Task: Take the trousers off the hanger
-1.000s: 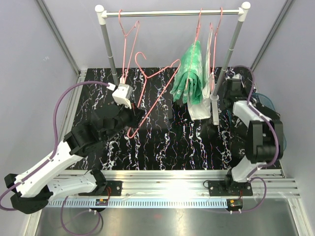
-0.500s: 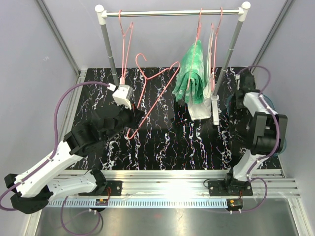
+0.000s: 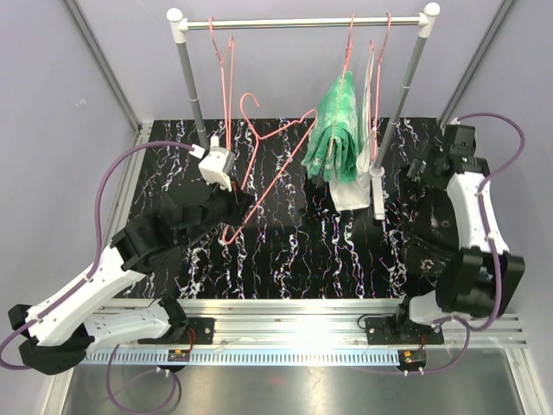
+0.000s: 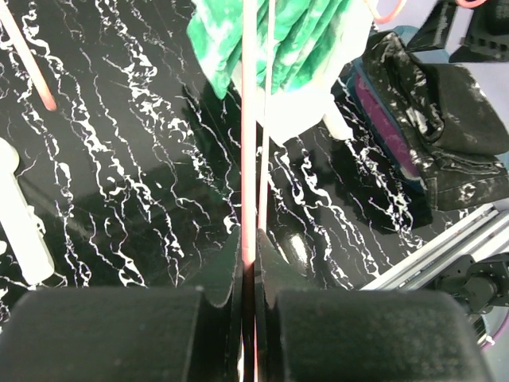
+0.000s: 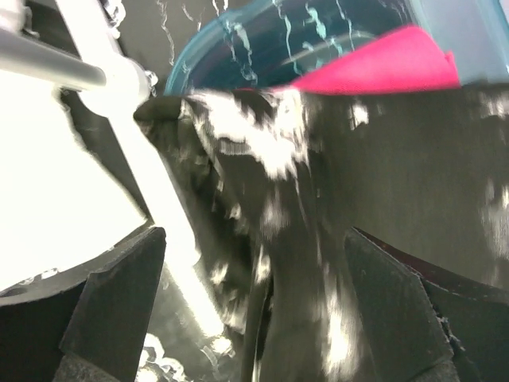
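Observation:
The green-and-white tie-dye trousers (image 3: 337, 130) hang on a pink hanger (image 3: 349, 43) from the rail, and show again in the left wrist view as trousers (image 4: 278, 40). My left gripper (image 4: 248, 239) is shut on the wire of an empty pink hanger (image 3: 268, 156) held high over the table. My right gripper (image 5: 253, 232) is open above the black marbled trousers (image 5: 302, 207). These lie in a teal bin (image 5: 238, 32) on top of the magenta trousers (image 5: 382, 64). The cloth touches neither right finger.
A rack with a rail (image 3: 302, 23) on two posts stands at the back; its right post (image 3: 393, 121) is close to my right arm. Another empty pink hanger (image 3: 226, 60) hangs at the rail's left end. The bin sits at the table's right edge.
My right gripper has opened and let go of the black marbled trousers over the bin, and the right arm has turned its gripper. The left arm has stayed still.

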Tool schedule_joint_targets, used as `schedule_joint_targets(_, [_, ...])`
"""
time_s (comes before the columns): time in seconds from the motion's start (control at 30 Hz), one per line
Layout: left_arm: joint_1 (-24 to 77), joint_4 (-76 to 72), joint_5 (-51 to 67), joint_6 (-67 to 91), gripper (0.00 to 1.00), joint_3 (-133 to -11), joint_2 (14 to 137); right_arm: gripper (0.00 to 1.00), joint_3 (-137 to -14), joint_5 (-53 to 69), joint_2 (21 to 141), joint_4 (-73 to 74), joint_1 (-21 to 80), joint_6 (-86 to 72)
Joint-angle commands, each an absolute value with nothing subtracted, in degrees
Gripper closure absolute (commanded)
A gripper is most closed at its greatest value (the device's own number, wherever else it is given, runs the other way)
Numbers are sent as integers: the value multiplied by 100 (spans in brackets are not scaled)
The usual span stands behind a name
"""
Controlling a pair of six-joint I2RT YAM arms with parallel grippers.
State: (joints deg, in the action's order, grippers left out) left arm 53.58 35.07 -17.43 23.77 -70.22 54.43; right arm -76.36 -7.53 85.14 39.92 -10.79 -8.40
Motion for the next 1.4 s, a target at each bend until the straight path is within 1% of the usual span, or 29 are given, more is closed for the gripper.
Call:
schedule_joint_targets(0.0, [5335,3366,-1556,2312,100,-7382,5467,1,-7095,-607,7859,4553,-1081,-1529])
schedule_joint_targets(0.1, [5335,3436,-1494,2320,100,-7470,5484,1,-6374,-387,7576,4456,-1081,-1398])
schedule_joint_targets(0.2, [5335,3463,-1415,2329,100,-7497,5449,2,-6205,-185,7778,4683,-1081,-985])
schedule_joint_targets(0.27, [5335,3472,-1406,2329,100,-7497,5414,5,-6257,-263,7936,4746,-1081,-844])
schedule_joint_targets(0.33, [5335,3515,-1389,2329,100,-7506,5396,12,-6319,-185,8068,4799,-1081,-756])
schedule_joint_targets(0.37, [5335,3533,-1389,2329,100,-7515,5379,17,-6424,-167,8277,4834,-1081,-730])
schedule_joint_targets(0.4, [5335,3542,-1389,2329,100,-7497,5344,36,-6468,-245,8384,4930,-1081,-695])
schedule_joint_targets(0.43, [5335,3559,-1406,2320,100,-7497,5318,44,-6521,-255,8480,4974,-1081,-642])
schedule_joint_targets(0.5, [5335,3586,-1468,2294,100,-7462,5256,64,-6635,-255,8648,5044,-1081,-598])
schedule_joint_targets(0.6, [5335,3656,-1520,2233,100,-7453,5230,70,-6723,-360,8710,5010,-1081,-423])
schedule_joint_targets(0.63, [5335,3656,-1521,2215,100,-7453,5212,75,-6758,-413,8745,5053,-1081,-317])
schedule_joint_targets(0.67, [5335,3656,-1538,2197,100,-7453,5203,78,-6889,-535,8858,5097,-1081,-264])
schedule_joint_targets(0.7, [5335,3656,-1547,2189,100,-7453,5203,87,-6952,-606,8920,5219,-1081,-159])
schedule_joint_targets(0.73, [5335,3665,-1556,2162,100,-7462,5203,94,-7030,-702,8973,5264,-1081,-97])
schedule_joint_targets(0.83, [5335,3639,-1564,2136,100,-7453,5203,100,-7286,-1194,9140,5335,-1072,454])
schedule_joint_targets(0.87, [5335,3621,-1591,2136,100,-7444,5203,100,-7338,-1326,9193,5318,-1072,561])
schedule_joint_targets(0.9, [5335,3578,-1591,2136,100,-7418,5221,100,-7339,-1440,9193,5169,-1072,780])
schedule_joint_targets(1.0, [5335,3507,-1573,2162,100,-7392,5238,100,-7059,-1125,9158,4801,-1055,1194])
schedule_joint_targets(1.2, [5335,3375,-1617,2153,100,-7313,5247,100,-6768,-1950,9343,4273,-748,2238])
schedule_joint_targets(1.33, [5335,3243,-1626,2162,100,-7277,5256,100,-6750,-2057,9141,3684,-738,3154])
schedule_joint_targets(1.37, [5335,3226,-1600,2171,100,-7277,5265,100,-6776,-1900,9071,3570,-764,3321])
